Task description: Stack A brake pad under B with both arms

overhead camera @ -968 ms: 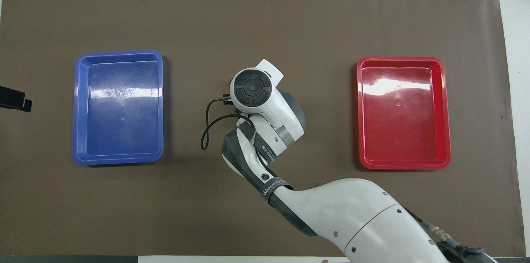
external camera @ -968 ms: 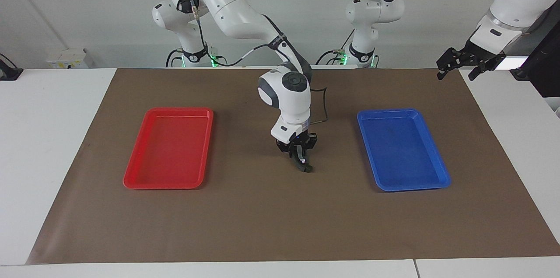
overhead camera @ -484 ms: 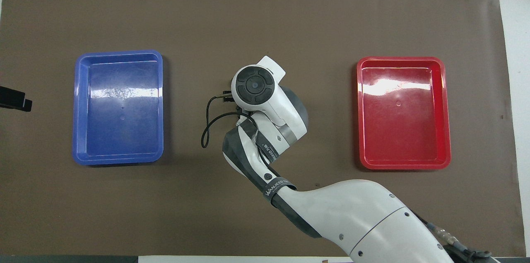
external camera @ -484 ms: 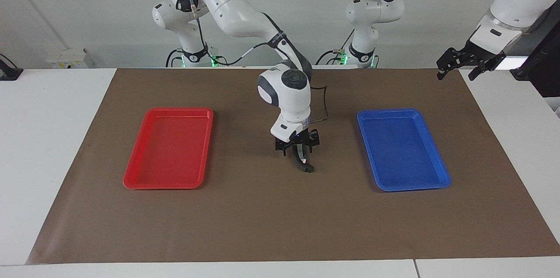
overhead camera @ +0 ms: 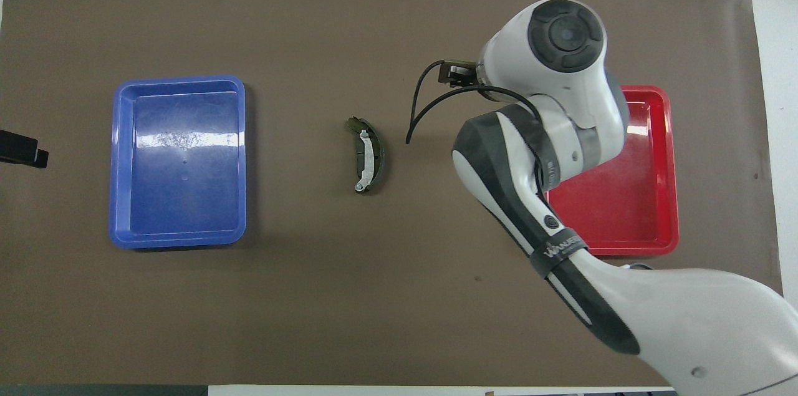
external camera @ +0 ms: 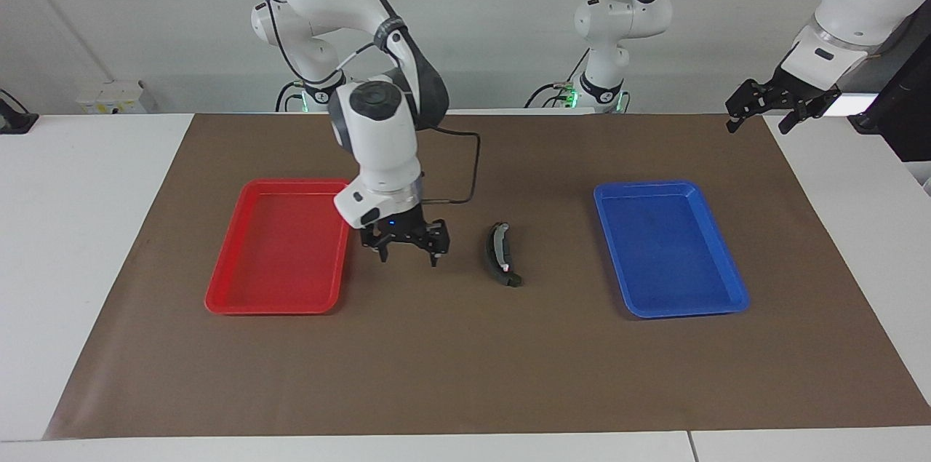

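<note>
B point(external camera: 500, 255) is a curved black crescent with a light silver strip, lying on the brown mat between the two trays, also seen from overhead point(overhead camera: 366, 154). Nothing holds it. The A brake pad does not show as a separate piece; whether it lies hidden beneath B I cannot tell. My right gripper point(external camera: 408, 257) hangs open and empty over the mat, between B and the red tray point(external camera: 225, 298). In the overhead view its own wrist covers it. My left gripper point(external camera: 760, 124) waits open and empty, raised over the mat's corner at the left arm's end.
An empty red tray point(overhead camera: 667, 96) sits toward the right arm's end and an empty blue tray point(external camera: 727, 298) toward the left arm's end. The right arm's forearm point(overhead camera: 536, 184) overhangs part of the red tray. The brown mat point(external camera: 465, 375) covers the white table.
My right gripper opened and let go of B, then swung away from it toward the red tray. B stays on the mat, now uncovered. The left arm has not moved.
</note>
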`<state>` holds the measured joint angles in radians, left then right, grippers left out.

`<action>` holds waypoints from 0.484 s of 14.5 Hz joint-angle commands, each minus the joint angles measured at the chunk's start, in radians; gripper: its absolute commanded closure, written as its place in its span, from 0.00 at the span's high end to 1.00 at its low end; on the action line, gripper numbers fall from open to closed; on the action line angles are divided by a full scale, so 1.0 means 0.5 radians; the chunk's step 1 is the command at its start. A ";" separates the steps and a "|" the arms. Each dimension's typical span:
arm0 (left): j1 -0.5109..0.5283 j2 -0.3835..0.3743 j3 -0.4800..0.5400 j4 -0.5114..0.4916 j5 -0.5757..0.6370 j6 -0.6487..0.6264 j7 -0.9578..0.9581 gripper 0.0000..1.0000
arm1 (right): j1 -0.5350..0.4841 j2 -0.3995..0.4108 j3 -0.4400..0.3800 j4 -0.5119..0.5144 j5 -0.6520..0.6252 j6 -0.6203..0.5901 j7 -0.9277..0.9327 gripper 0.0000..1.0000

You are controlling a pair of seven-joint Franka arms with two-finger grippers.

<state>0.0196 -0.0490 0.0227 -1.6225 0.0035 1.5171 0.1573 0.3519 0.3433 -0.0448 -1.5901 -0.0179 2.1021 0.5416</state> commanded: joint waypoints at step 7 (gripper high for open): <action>0.022 -0.022 -0.012 -0.007 0.005 -0.025 -0.008 0.99 | -0.571 -0.468 0.038 -0.145 -0.022 -0.682 -0.659 1.00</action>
<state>0.0196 -0.0490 0.0227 -1.6225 0.0035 1.5171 0.1573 0.1110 0.1697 -0.0450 -1.6229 -0.0192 1.7945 0.2655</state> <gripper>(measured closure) 0.004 0.000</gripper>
